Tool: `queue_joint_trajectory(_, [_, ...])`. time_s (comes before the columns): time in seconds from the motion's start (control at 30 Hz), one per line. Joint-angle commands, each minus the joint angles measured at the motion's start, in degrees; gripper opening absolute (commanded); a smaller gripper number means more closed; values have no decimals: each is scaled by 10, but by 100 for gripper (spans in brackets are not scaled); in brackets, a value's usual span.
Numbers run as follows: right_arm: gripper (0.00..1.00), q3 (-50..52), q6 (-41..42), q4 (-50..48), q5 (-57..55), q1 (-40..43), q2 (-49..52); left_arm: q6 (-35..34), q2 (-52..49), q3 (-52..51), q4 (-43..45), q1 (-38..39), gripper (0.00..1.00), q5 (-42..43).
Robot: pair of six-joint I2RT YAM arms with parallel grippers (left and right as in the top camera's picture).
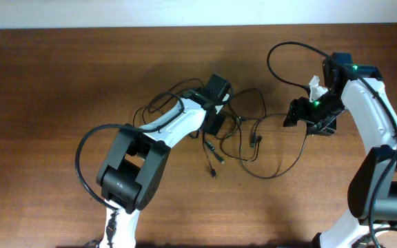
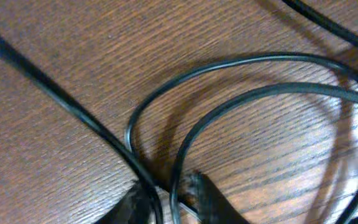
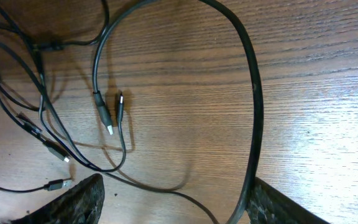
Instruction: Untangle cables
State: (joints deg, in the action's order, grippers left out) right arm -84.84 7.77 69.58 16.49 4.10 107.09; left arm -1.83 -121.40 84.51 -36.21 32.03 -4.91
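Cables [image 1: 252,140] sprawl mid-worktop toward the far edge, so with my left tool [image 2: 173,202] narrowed around strands (whether it grips, I cannot tell) and my right tool [image 3: 176,193] spread wide, I should draw one strand outward slowly.

Warm, even light from above covers the wooden table [image 1: 47,83]; the overhead view is sharp. The left wrist view is soft — its cables [image 2: 278,88] blur, pale glare streaks its right edge. Shadows are faint.

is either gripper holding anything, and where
Left gripper straddles black cable strands where a loop crosses; grip cannot be told. Right gripper open, holding nothing.
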Motion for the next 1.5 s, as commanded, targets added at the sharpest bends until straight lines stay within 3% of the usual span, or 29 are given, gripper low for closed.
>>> queue_joint_trajectory(0.0, [73, 1, 2, 0, -3, 0, 1, 1, -9, -1, 2, 0, 2, 6])
queue_joint_trajectory(0.07, [73, 1, 2, 0, -3, 0, 1, 1, -6, 24, -24, 0, 0, 7])
queue_joint_trajectory(0.2, [73, 1, 2, 0, -3, 0, 1, 1, -3, 159, -158, -1, 0, 25])
queue_joint_trajectory(0.23, [73, 1, 2, 0, -3, 0, 1, 1, -3, 178, -177, -1, 4, 26])
queue_joint_trajectory(0.27, [73, 1, 2, 0, -3, 0, 1, 1, -3, 192, -193, -1, 16, 26])
queue_joint_trajectory(0.33, [73, 1, 2, 0, -3, 0, 1, 1, -4, 193, -201, -1, 18, 37])
queue_joint_trajectory(0.4, [73, 1, 2, 2, -3, 0, 1, 1, -5, 193, -201, -1, 31, 47])
queue_joint_trajectory(0.43, [73, 1, 2, 3, -3, 0, 1, 1, -5, 190, -201, -1, 33, 47])
queue_joint_trajectory(0.67, [73, 1, 2, 7, -3, 0, 1, 163, -5, 81, -181, -43, 65, 51])
queue_joint_trajectory(0.83, [74, 1, 2, 7, -3, 0, 1, 297, -5, 62, -179, -85, 64, 129])
queue_joint_trajectory(0.93, [73, 1, 2, 6, -3, 0, 1, 358, -5, 26, -171, -85, 61, 154])
queue_joint_trajectory(1.07, [73, 1, 2, 7, -3, 0, 1, 362, -5, -10, -102, -85, 62, 159])
queue_joint_trajectory(1.1, [73, 1, 2, 7, -3, 0, 1, 362, -5, -10, -96, -84, 59, 159])
queue_joint_trajectory(1.13, [73, 1, 2, 7, -3, 0, 1, 362, -5, -10, -94, -84, 45, 156])
queue_joint_trajectory(1.2, [73, 1, 2, 8, -3, 0, 1, 360, -5, -11, -99, -86, 29, 142])
queue_joint_trajectory(1.3, [73, 1, 2, 9, -3, 0, 1, 357, -5, -17, -114, -86, 30, 141])
queue_joint_trajectory(1.33, [73, 1, 2, 9, -3, 0, 1, 357, -6, -28, -111, -86, 25, 141])
queue_joint_trajectory(1.4, [73, 1, 2, 9, -3, 0, 1, 332, -6, -44, -108, -87, 0, 141])
queue_joint_trajectory(1.47, [73, 1, 2, 9, -3, 0, 1, 308, 2, -35, -110, -94, 0, 141])
